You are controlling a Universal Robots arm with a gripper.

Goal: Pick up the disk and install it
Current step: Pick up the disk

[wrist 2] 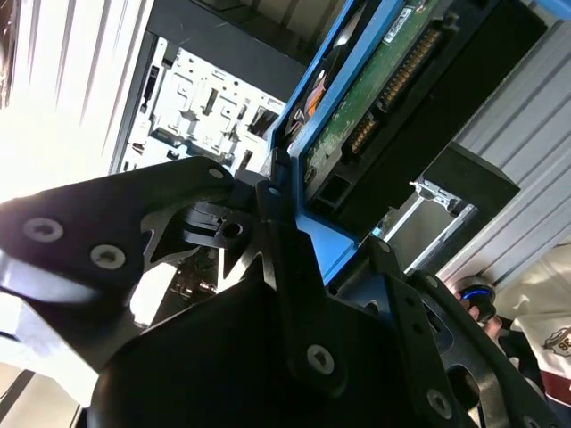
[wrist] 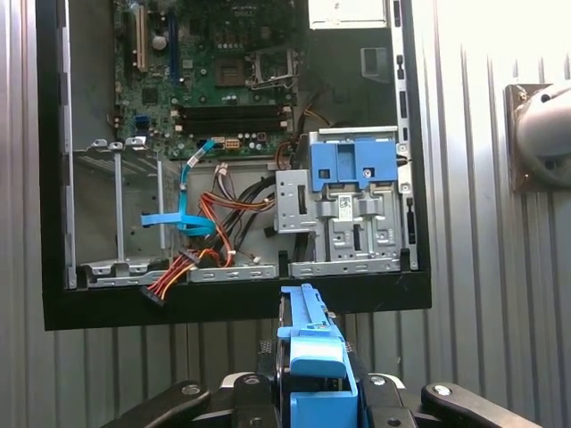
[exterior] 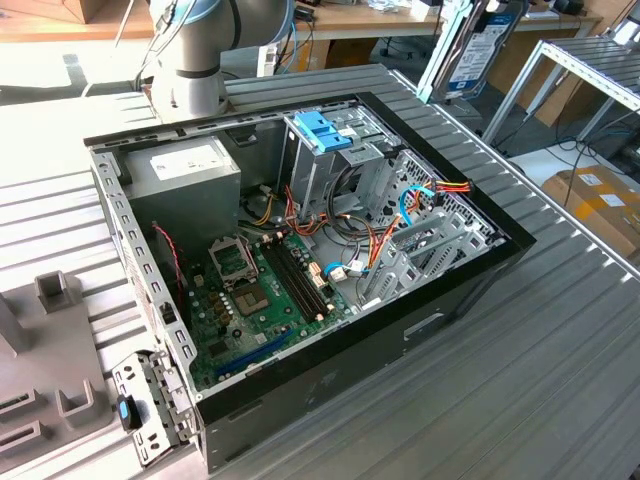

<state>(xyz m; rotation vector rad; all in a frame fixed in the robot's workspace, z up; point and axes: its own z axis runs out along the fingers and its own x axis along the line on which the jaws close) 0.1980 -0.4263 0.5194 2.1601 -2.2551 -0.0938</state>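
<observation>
The disk (wrist: 314,349), a dark drive in light-blue carrier rails, is held edge-on between my gripper's (wrist: 312,397) black fingers, which are shut on it. In the second wrist view the disk (wrist 2: 375,98) shows its green circuit board and a blue rail, rising out of the gripper (wrist 2: 287,209). In the exterior view the disk (exterior: 462,45) hangs high above the table, beyond the far side of the open computer case (exterior: 470,275). Inside the case, a blue handle on a grey drive cage (wrist: 351,162) stands near the wall closest to the disk, seen in the exterior view as the cage (exterior: 322,130).
The case holds a motherboard (exterior: 260,290), a power supply (exterior: 185,165) and loose orange and blue cables (wrist: 183,223). The arm's base (exterior: 190,75) stands behind the case. A grey fixture (exterior: 60,350) lies at the exterior view's left, and a metal rack (exterior: 590,60) and a cardboard box (exterior: 600,200) at its right.
</observation>
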